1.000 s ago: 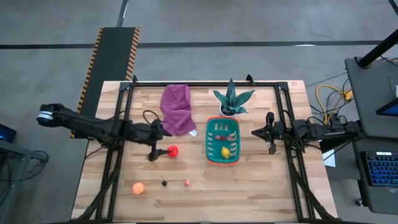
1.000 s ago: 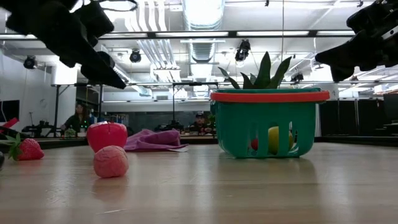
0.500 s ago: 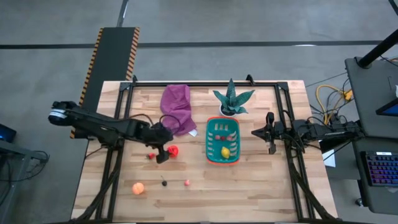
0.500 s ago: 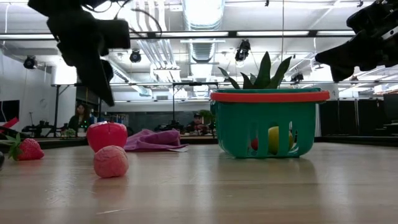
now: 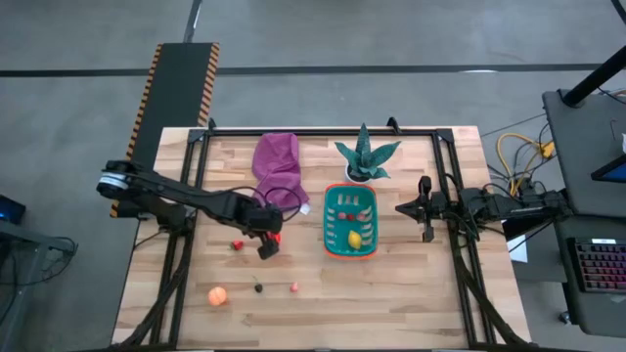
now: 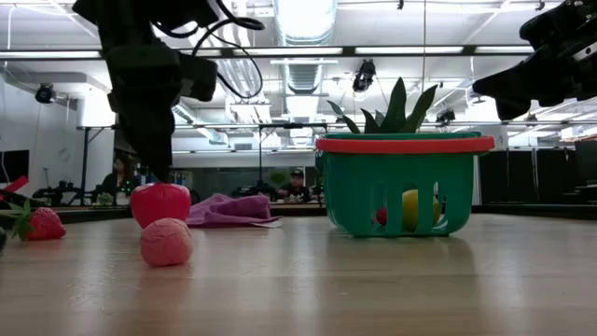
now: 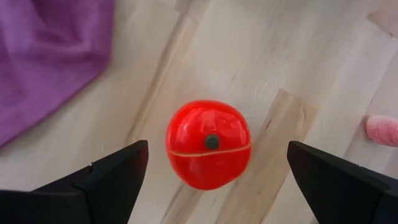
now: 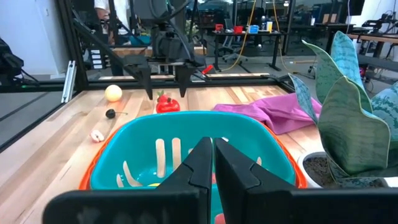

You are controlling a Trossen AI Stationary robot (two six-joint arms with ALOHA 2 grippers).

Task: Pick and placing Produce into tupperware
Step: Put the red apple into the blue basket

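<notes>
The red fruit (image 7: 208, 152) rests on the wood with its stem dot up. My left gripper (image 7: 217, 146) hangs open just above it, pointing down, one finger on either side and apart from it; the low view shows the gripper (image 6: 151, 166) over the fruit (image 6: 160, 203). The teal basket (image 5: 333, 223) with an orange rim holds a yellow lemon (image 5: 354, 238). On the table lie an orange ball (image 5: 217, 295), a dark piece (image 5: 258, 287), a pink piece (image 5: 294, 286) and a small red strawberry (image 5: 236, 244). My right gripper (image 5: 423, 208) waits shut, right of the basket.
A purple cloth (image 5: 279, 171) lies just beyond the red fruit, toward the far edge. A green spiky plant (image 5: 365, 156) in a white pot stands behind the basket. Bare wood lies along the near edge and right of the basket. People show in the room behind.
My left gripper has moved toward the table's right until it is over the red fruit, tipped from a slant to pointing straight down, and come lower. The fruits and the basket have stayed where they were.
</notes>
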